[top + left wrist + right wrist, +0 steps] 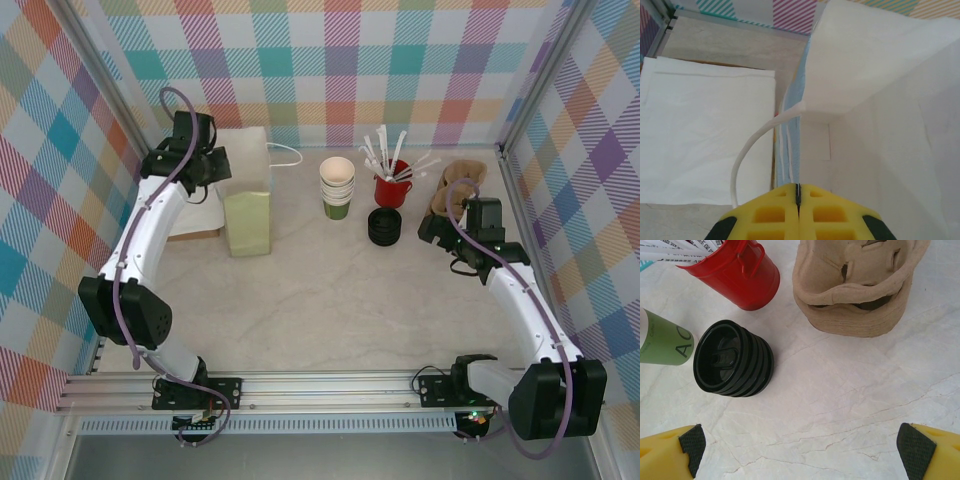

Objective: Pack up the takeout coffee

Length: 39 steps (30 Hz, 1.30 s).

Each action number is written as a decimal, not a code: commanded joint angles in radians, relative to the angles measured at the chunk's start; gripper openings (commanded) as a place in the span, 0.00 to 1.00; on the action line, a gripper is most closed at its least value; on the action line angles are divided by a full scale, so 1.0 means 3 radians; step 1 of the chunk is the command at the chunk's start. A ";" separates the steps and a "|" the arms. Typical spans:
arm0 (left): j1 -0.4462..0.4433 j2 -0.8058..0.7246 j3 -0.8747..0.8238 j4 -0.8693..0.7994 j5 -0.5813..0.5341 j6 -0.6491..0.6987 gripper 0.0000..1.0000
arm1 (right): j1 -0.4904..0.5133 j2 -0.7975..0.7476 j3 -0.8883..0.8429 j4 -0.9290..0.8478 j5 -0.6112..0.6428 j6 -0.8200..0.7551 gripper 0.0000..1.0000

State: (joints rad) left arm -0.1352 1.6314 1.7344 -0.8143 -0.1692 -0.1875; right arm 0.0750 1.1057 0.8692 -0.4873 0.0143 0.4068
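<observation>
Two claws: left claw [798,189] pinched paper bag [875,65] rim, likely opening it; right claw [802,442] gaped wide near black lids [732,360]; you needed black lid stack next.

Bright, even, diffuse light, soft short shadows, sharp top view, slightly soft wrist close-ups.

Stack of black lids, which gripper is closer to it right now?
Right. The right gripper sits open just to the right of the stack of black lids. The left gripper is far off to its left, shut on the rim of the paper bag.
</observation>
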 commanded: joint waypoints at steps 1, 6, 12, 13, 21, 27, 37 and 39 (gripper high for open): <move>0.0132 -0.0033 -0.0049 -0.0037 0.0086 0.0155 0.00 | 0.0035 0.0031 0.0160 -0.0093 -0.0058 -0.0062 1.00; 0.0278 0.0006 -0.0049 0.0002 0.0179 0.0248 0.00 | 0.0057 0.0046 0.0201 -0.0129 -0.0063 -0.0076 1.00; 0.0361 0.0091 -0.0006 -0.0036 0.0160 0.0297 0.12 | 0.0120 0.0102 0.0293 -0.0186 -0.0109 -0.0078 1.00; 0.0368 0.0090 0.0015 -0.0055 0.0145 0.0305 0.17 | 0.0137 0.0122 0.0334 -0.0217 -0.0109 -0.0081 1.00; 0.0366 -0.0115 0.0058 -0.0066 0.0431 0.0206 0.47 | 0.0460 0.0268 0.0741 -0.0403 -0.0089 0.0193 0.97; 0.0369 -0.0470 -0.0097 0.0007 0.0672 0.0027 0.63 | 0.0890 0.0571 0.1107 -0.0389 -0.0061 0.0770 0.90; 0.0369 -0.1491 -0.0921 0.0230 0.0754 -0.0219 0.81 | 0.1517 0.1434 0.1879 -0.0345 0.0389 0.1519 0.86; 0.0369 -0.1718 -0.1124 0.0241 0.0722 -0.0267 0.84 | 0.1548 0.1645 0.2126 -0.0450 0.0453 0.1569 0.85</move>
State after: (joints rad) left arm -0.0357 1.1767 1.4578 -0.7589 0.0406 -0.2306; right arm 0.5327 1.5463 1.4250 -0.5934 0.0914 0.7975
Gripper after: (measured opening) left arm 0.834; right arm 0.853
